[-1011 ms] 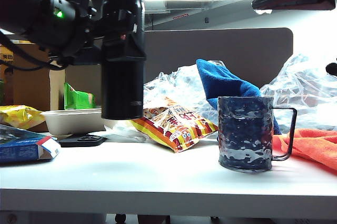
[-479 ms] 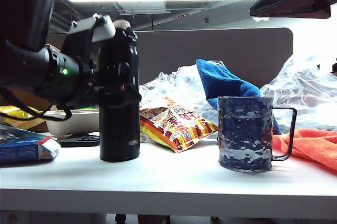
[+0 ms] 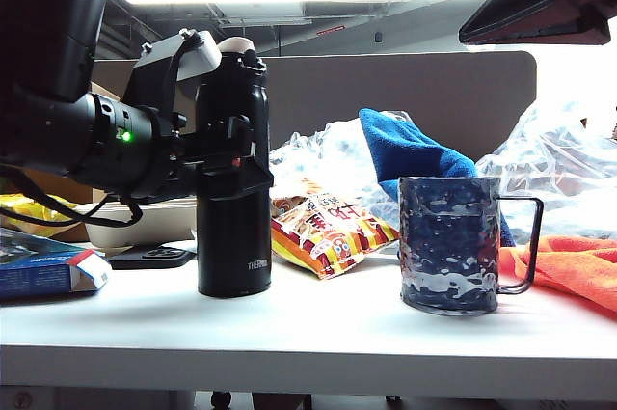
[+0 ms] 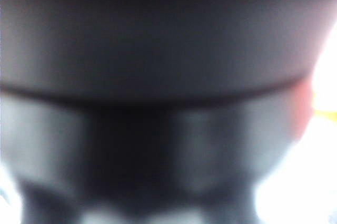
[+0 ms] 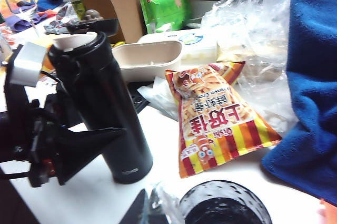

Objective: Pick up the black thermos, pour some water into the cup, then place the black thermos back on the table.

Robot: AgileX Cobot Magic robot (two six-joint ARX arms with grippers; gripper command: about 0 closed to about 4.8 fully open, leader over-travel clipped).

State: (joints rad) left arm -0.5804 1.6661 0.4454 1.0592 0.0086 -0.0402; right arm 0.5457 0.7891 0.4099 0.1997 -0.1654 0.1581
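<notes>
The black thermos (image 3: 234,198) (image 5: 105,108) stands upright on the white table (image 3: 318,333), left of the cup, its flip lid open. My left gripper (image 3: 231,151) reaches in level from the left, with one jaw on each side of the thermos at mid-height. Whether the jaws still press on it does not show. The left wrist view is a dark blur of the thermos (image 4: 158,50). The dark blue dimpled cup (image 3: 448,246) (image 5: 224,205) stands at the centre right. My right gripper (image 5: 150,208) hovers shut well above the cup's rim, holding nothing.
A striped snack bag (image 3: 328,227) lies between thermos and cup. Behind are a blue towel (image 3: 405,150) and clear plastic (image 3: 554,169). An orange cloth (image 3: 569,270) lies right of the cup. A beige bowl (image 3: 125,222), a black phone (image 3: 149,256) and a blue box (image 3: 43,270) sit at the left.
The thermos hung above the table in my left gripper a second ago. It has come down, stands on the table and sits slightly further right. The right arm has sunk slightly.
</notes>
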